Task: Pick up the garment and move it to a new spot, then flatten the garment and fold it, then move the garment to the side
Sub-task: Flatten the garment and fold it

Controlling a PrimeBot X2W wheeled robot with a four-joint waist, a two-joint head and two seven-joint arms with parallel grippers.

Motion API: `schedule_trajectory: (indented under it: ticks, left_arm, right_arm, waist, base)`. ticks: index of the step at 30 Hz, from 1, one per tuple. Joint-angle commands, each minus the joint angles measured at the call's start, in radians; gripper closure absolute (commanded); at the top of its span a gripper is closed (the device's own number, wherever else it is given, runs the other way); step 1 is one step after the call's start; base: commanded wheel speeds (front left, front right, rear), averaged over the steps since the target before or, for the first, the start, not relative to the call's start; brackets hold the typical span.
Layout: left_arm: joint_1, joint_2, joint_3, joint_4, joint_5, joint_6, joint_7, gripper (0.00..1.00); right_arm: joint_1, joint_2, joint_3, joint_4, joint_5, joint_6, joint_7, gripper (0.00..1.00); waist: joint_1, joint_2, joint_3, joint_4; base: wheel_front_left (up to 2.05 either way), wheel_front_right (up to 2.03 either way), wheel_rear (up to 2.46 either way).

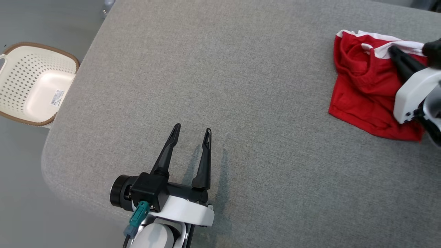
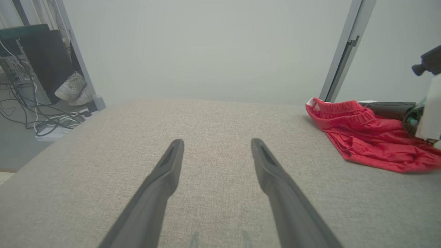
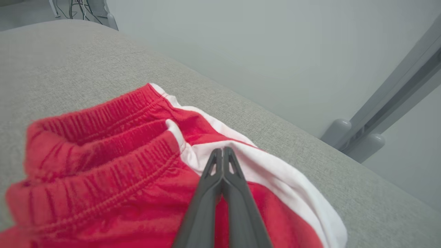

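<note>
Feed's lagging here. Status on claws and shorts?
Left claw open, above grey upholstery. Right claw shut, tips on red shorts' white stripe. Basket on floor, far left.

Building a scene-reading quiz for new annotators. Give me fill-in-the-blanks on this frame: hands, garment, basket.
1. The left hand is over the bare grey surface with its fingers ___.
2. The right hand is shut on the red garment at its ___ stripe.
3. The basket stands on the floor on the robot's ___ side.

Missing words: open; white; left.
</note>
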Motion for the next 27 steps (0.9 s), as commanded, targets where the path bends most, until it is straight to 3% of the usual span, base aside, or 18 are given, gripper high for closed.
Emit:
schedule_trajectory:
  ticks: [1,9,18,22,27]
  left_arm:
    - [-0.005,0.003,0.004,0.003,0.006,0.004,-0.004,0.0]
    - [0.011,0.003,0.008,0.011,0.016,-0.008,-0.004,0.0]
    - [0.014,0.003,0.003,0.015,0.007,-0.009,-0.004,0.0]
    - [0.017,0.003,0.007,0.02,0.005,-0.008,-0.004,0.0]
    - [0.021,0.003,0.011,0.024,0.002,-0.003,-0.004,0.0]
  right_arm:
    - [0.021,0.004,0.017,-0.008,0.003,0.0,-0.02,1.0]
    - [0.056,0.033,0.089,-0.044,0.03,0.0,0.012,1.0]
    - [0.052,0.067,0.187,-0.101,0.099,0.0,0.041,1.0]
    - [0.058,0.048,0.242,-0.108,0.119,0.0,0.04,1.0]
    - [0.021,0.024,0.236,-0.083,0.146,0.0,0.009,1.0]
  waist:
    - [0.0,0.0,-0.013,-0.011]
    - [0.0,0.0,-0.036,-0.034]
    - [0.0,0.0,-0.031,-0.011]
    - [0.0,0.0,-0.037,-0.003]
    - [0.0,0.0,-0.051,-0.006]
  base:
    - [0.0,0.0,0.0]
    - [0.0,0.0,0.0]
    - [0.0,0.0,0.0]
    - [0.0,0.0,0.0]
    - [0.0,0.0,0.0]
